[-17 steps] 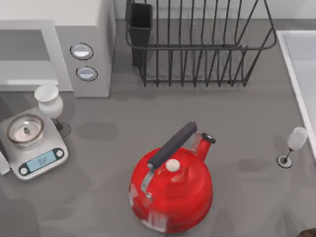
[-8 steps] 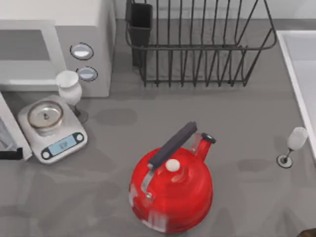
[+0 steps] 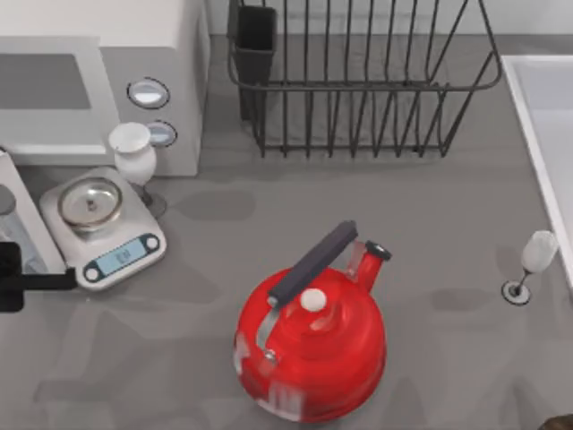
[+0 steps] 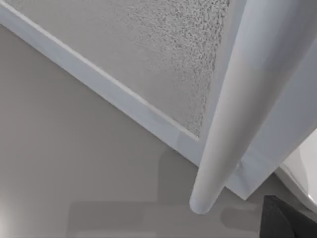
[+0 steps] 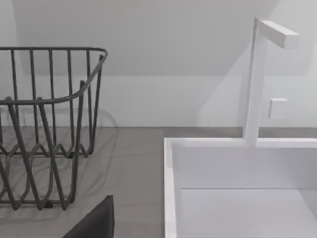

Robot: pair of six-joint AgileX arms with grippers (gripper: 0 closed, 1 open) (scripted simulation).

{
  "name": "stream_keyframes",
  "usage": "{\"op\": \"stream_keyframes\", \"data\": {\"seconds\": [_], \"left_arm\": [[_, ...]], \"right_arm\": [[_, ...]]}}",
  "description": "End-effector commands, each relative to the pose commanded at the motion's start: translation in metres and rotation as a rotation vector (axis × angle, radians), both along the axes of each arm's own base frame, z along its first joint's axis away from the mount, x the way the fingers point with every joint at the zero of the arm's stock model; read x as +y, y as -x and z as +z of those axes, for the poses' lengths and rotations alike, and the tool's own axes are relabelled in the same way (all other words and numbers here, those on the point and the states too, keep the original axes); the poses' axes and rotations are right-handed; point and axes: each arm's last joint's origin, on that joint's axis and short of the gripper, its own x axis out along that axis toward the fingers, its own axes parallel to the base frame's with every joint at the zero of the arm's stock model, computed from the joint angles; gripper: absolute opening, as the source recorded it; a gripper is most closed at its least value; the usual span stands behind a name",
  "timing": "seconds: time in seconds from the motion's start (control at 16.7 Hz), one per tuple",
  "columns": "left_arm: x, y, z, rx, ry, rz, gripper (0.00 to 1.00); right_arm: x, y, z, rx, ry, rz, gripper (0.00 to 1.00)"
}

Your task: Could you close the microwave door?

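The microwave [image 3: 98, 85] stood in the table's far left corner, its control strip with two dials facing the middle of the table. The microwave door [image 3: 20, 215] hung swung out at the table's left edge, seen nearly edge-on from above as a narrow white panel just left of the digital scale [image 3: 103, 224]. Our left gripper [image 3: 18, 279] showed as a dark shape at the left edge, right against the near end of that door; we could not tell how far its fingers were spread or whether they held anything. In the left wrist view the door's speckled window and its rounded white handle [image 4: 233, 114] sat very close. A wine glass [image 3: 134, 157] stood between scale and microwave. Our right arm stayed parked near the sink [image 5: 171, 188].
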Motion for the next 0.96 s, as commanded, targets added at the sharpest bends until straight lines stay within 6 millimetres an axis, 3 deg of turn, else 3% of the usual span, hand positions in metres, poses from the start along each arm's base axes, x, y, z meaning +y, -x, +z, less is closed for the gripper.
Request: {"op": "stream_keyframes", "data": {"seconds": [0.24,0.72,0.96], "left_arm": [[-0.001,-0.009,0.004,-0.007,0.004,-0.006,0.0],[-0.005,-0.086,-0.006,0.009,0.006,-0.017,0.0],[-0.001,-0.101,-0.009,0.0,0.002,0.0,0.0]], "right_arm": [[0.0,0.0,0.0,0.0,0.0,0.0,1.0],[0.0,0.0,0.0,0.0,0.0,0.0,1.0],[0.0,0.0,0.0,0.0,0.0,0.0,1.0]]}}
